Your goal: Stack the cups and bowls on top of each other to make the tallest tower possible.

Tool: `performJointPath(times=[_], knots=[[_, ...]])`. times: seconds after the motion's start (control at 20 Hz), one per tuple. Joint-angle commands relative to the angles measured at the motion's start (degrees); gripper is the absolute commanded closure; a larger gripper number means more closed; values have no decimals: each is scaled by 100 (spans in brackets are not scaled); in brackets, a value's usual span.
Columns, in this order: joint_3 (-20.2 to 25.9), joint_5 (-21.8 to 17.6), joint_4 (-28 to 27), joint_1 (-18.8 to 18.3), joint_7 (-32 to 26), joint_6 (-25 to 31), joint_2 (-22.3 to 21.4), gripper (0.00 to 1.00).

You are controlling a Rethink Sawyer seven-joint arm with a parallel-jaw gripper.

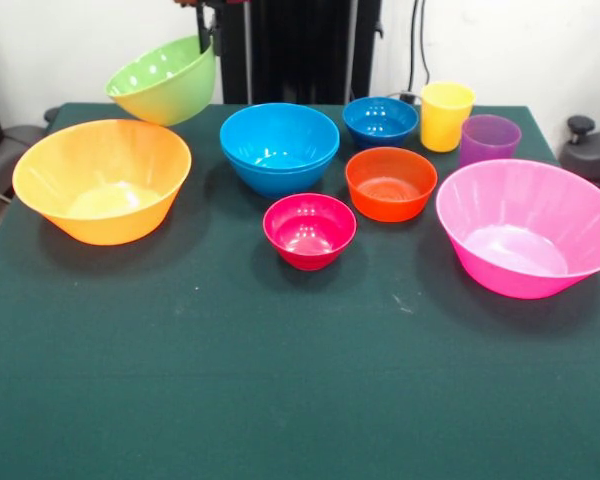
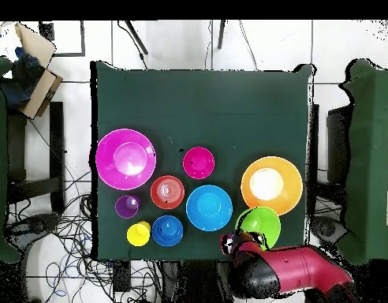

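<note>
The green bowl (image 1: 164, 80) is hanging tilted above the bench (image 1: 280, 400), lifted clear of the cloth at the far left, its mouth facing left and toward the camera. The pincer (image 1: 206, 28) is gripping its raised right rim, closed on the thin wall; most of the pincer is cut off by the top edge in the front view, and in the overhead view the red and black arm (image 2: 284, 272) is covering it.

Just below the green bowl, the large orange bowl (image 1: 102, 180) is sitting at the left. Two light blue bowls (image 1: 279, 147) are nesting at the centre. The crimson bowl (image 1: 309, 230) is standing nearer, the orange-red bowl (image 1: 390, 183) to its right, the dark blue bowl (image 1: 380, 121) farther back. The yellow cup (image 1: 446, 116) and purple cup (image 1: 488, 140) are standing upright at the far right, almost touching. The pink bowl (image 1: 528, 228) is sitting at the right edge, its rim partly cut off.

No writing is showing anywhere. The near half of the bench is lying open.
</note>
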Motion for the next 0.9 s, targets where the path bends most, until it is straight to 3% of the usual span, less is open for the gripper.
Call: performJointPath(times=[0.05,0.9], knots=[[351,316,297,407,-186,590,-128,100],[48,750,548,1124,252,463,-500,100]])
